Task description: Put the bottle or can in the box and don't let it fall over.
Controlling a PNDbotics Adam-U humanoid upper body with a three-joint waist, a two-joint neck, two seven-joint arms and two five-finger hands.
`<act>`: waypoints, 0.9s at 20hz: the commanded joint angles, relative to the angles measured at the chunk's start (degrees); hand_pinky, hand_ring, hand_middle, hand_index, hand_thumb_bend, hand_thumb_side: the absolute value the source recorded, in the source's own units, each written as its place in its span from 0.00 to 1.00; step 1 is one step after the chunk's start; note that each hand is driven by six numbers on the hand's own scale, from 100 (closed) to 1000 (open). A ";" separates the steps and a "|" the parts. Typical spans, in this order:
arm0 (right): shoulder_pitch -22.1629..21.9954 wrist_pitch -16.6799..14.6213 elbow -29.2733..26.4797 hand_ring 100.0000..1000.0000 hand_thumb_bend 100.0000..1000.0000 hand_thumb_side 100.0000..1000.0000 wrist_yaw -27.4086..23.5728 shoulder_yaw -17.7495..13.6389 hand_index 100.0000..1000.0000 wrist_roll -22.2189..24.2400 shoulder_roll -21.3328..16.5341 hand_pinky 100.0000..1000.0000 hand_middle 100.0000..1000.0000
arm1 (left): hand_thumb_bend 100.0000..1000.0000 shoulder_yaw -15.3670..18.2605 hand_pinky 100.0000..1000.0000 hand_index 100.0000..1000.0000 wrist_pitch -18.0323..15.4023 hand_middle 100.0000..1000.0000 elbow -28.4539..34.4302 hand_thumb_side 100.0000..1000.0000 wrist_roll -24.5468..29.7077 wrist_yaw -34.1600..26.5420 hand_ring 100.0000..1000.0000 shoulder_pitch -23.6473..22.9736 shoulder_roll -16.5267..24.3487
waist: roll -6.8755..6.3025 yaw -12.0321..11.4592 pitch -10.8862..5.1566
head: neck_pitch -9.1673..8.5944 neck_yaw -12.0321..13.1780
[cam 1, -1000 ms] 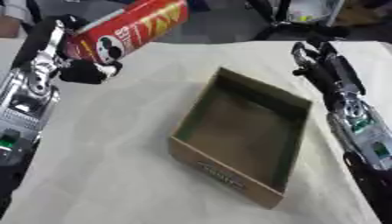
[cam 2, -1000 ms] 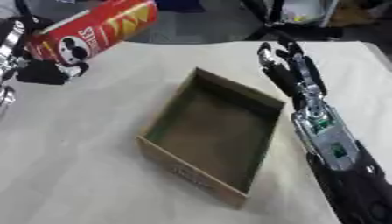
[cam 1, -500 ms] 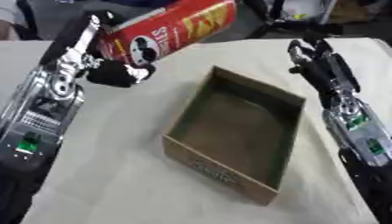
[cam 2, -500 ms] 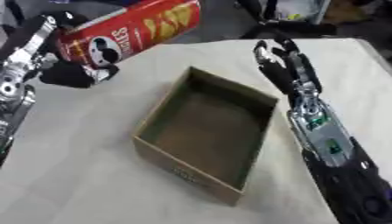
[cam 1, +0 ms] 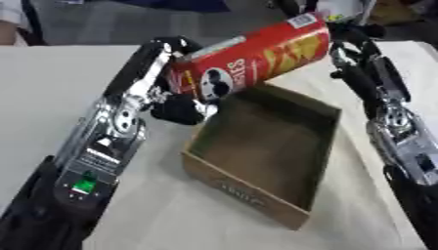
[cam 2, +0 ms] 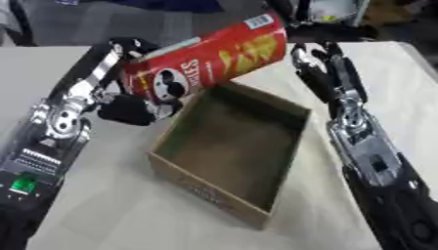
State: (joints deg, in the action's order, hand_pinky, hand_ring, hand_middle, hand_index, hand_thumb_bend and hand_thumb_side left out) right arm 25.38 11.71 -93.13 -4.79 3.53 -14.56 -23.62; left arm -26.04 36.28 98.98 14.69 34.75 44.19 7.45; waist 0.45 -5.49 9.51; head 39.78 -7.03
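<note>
Cylindrical red can [cam 1: 252, 59], tilted, gripped by left hand [cam 1: 175, 105] over cardboard box [cam 1: 265, 151].

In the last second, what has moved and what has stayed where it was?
The left hand has carried the red can rightward from the table's left side until it hangs tilted over the far left corner of the cardboard box. The hand stays curled round the can; nothing was let go. The box has not moved on the cloth, and the right hand stays open beside the box's far right side.
</note>
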 commanded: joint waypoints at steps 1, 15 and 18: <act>0.63 -0.12 -1.37 0.98 0.00 0.52 0.33 -0.73 1.00 -0.26 -1.67 0.66 1.00 | 0.14 -0.78 0.31 0.69 -0.44 0.70 -0.06 0.00 0.30 0.84 0.69 0.56 -1.45 | -0.64 0.18 -1.60 | 0.37 0.36; 0.85 -0.15 -1.50 0.99 0.00 0.52 0.39 -1.06 1.00 -1.02 -1.73 0.66 1.00 | 0.17 -3.75 0.34 0.69 -2.19 0.70 -5.26 0.00 1.12 2.24 0.70 -0.12 -4.48 | -0.71 0.72 -1.38 | 0.47 0.34; 0.93 0.20 -1.31 1.00 0.00 0.52 0.44 -1.37 1.00 -1.85 -1.71 0.66 1.00 | 0.15 -3.92 0.34 0.69 -2.28 0.70 -6.13 0.00 1.05 2.29 0.70 -0.12 -4.69 | -0.73 0.79 -1.36 | 0.49 0.28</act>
State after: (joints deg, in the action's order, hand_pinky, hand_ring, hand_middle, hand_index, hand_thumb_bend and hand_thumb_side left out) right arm 25.29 11.88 -93.18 -4.77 2.52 -16.04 -24.01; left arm -29.89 34.39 92.27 15.82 36.88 43.25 3.33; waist 0.45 -4.75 9.51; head 40.24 -6.68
